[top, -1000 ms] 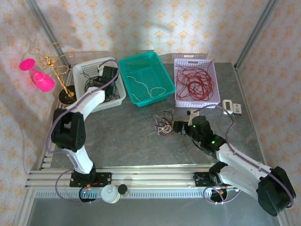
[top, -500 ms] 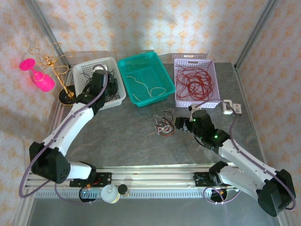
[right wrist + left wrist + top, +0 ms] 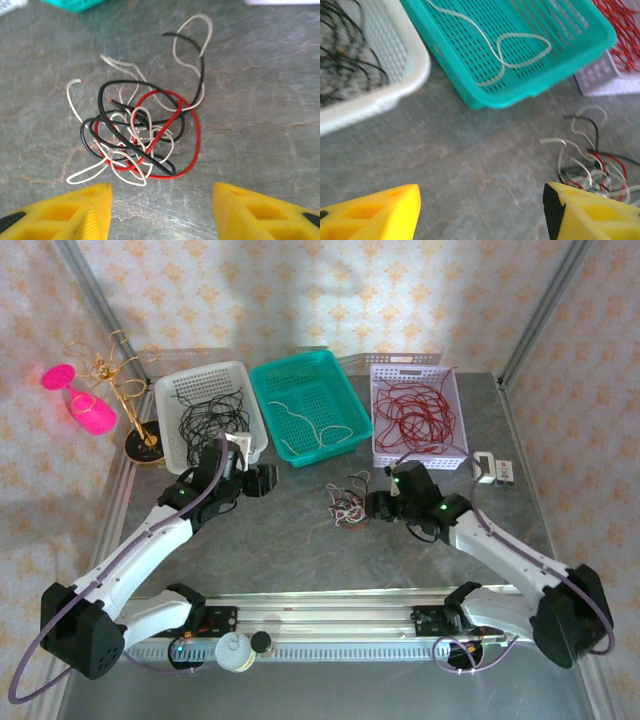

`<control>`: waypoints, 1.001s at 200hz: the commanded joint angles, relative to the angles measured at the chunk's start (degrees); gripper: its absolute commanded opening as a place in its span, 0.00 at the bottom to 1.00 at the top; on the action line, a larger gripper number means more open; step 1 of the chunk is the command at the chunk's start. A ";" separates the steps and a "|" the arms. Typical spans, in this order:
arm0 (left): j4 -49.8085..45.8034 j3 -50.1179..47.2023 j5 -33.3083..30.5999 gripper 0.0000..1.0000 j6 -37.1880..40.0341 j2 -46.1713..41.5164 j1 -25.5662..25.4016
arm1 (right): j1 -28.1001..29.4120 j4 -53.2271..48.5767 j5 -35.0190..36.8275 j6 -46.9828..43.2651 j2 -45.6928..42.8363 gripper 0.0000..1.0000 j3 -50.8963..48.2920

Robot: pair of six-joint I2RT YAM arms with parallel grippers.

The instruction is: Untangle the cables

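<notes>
The tangled cables [image 3: 140, 140] lay near the middle of the grey bench [image 3: 290, 540], just ahead of the right end effector [image 3: 160, 200], jaws wide and empty; the left end effector [image 3: 480, 205] gaped wide too. A white basket [image 3: 200, 373], teal basket [image 3: 300, 360] and lilac basket [image 3: 410, 368] lined the far edge below floral wallpaper [image 3: 350, 290].

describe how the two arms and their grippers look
Both the left arm and right arm have white links with bulky black joints, and a thin lilac hose loops along each. Small green lights glow near the right arm's wrist. The left gripper and right gripper each carry two yellow, wedge-shaped fingers with moulded hollow pockets.
</notes>
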 commanded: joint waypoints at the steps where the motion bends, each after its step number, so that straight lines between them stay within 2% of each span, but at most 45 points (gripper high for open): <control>1: 5.37 -2.75 8.37 0.67 -0.39 -1.77 -0.40 | -0.12 3.80 -2.29 -6.32 4.99 0.55 3.59; 27: 7.52 -4.65 10.99 0.67 -0.34 -2.93 -0.49 | -0.15 2.20 -0.18 -13.37 12.36 0.56 8.31; 58: 6.47 -3.55 12.85 0.67 1.69 -4.59 -0.50 | -0.17 5.17 2.15 -16.47 17.05 0.53 10.34; 110: 4.60 -3.06 13.28 0.67 3.71 -3.91 -0.46 | -0.16 7.96 -1.33 -20.61 23.46 0.36 12.51; 161: 6.82 -3.89 14.91 0.67 3.85 -5.76 -0.47 | 0.10 3.75 0.49 -23.22 22.20 0.13 19.14; 200: 14.70 -6.68 18.16 0.67 -0.30 -8.48 -2.03 | 3.24 4.02 -0.58 -21.97 16.03 0.06 21.12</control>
